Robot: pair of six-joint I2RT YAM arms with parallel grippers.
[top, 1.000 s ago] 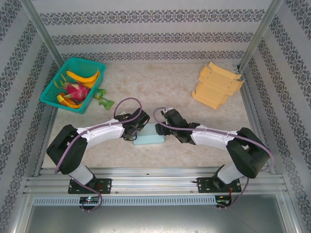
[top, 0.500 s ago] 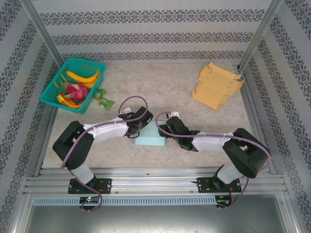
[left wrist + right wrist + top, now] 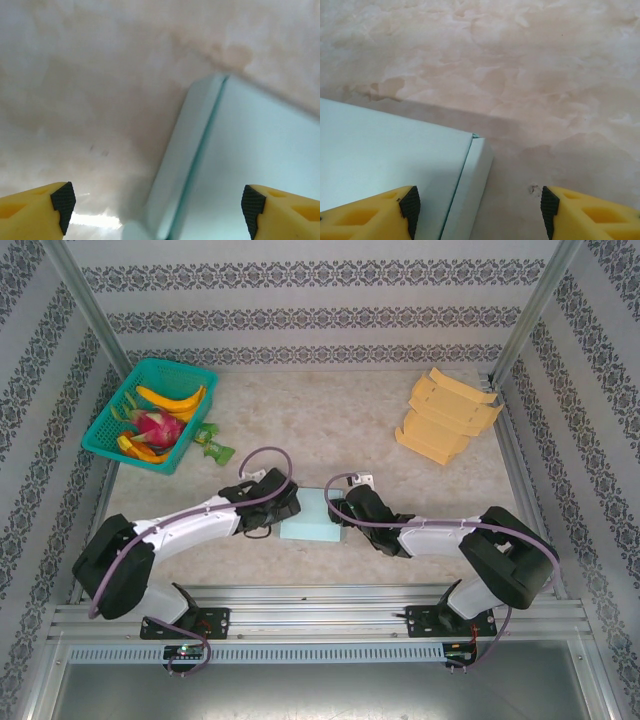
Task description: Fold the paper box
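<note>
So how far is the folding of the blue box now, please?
Nearly done, as it looks: the pale blue box has a nearly closed shape, lid flat, side walls up. In hand: the left gripper and the right gripper stand open over its two ends, neither holding it. Left: tucking in the front flap; its tab still sticks out. The flat yellow blanks lie stacked at far right.

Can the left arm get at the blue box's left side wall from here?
Probably yes: the left gripper is open, straddling the side wall of the blue box, with bare table beside it and nothing between.
</note>
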